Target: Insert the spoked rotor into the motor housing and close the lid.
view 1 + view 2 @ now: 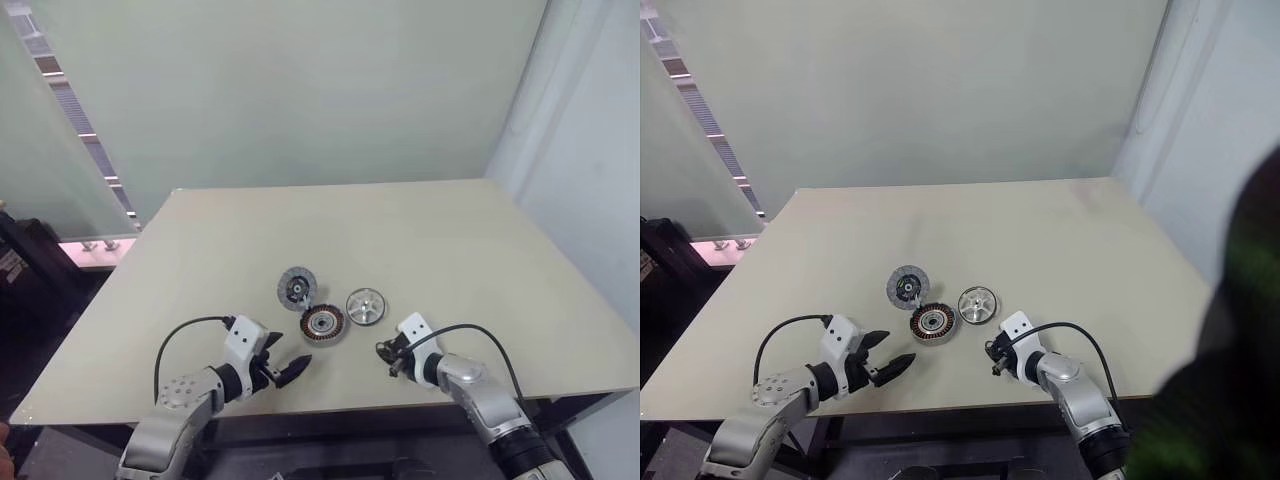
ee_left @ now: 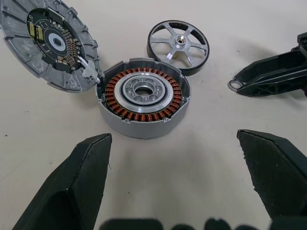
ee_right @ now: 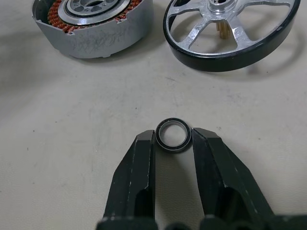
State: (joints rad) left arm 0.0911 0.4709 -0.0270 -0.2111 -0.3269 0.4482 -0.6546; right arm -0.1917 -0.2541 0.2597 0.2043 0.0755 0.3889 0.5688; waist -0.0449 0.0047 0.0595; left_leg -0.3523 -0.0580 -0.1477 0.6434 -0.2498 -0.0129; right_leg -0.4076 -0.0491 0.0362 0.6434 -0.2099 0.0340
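Centrally on the beige bench [image 1: 450, 240] lies the spoked rotor [image 1: 366, 306], a shiny silver wheel with radial spokes and a raised hub, flat on the surface and untouched. Just beside it, toward the robot's left, sits the motor housing [image 1: 323, 323], a grey cup with copper windings ringed around a pale bearing seat, open at the top. Against the housing's far-left edge leans the lid [image 1: 296, 288], a grey disc with a dark circuit board at its centre, tilted with one edge up against the housing rim.

Nearer the robot than the rotor, the right pincer [image 3: 173, 140] reaches over the bench with its two black fingers drawn close on either side of a small bearing ring [image 3: 173, 134], a dark-rimmed metal ring resting on the surface; the fingertips touch or nearly touch its sides. The rotor stays apart from this pincer, a little beyond its tips.

The left pincer [image 1: 290, 372] hovers near the bench's front edge, its fingers spread wide and empty, pointing toward the housing from the near-left.
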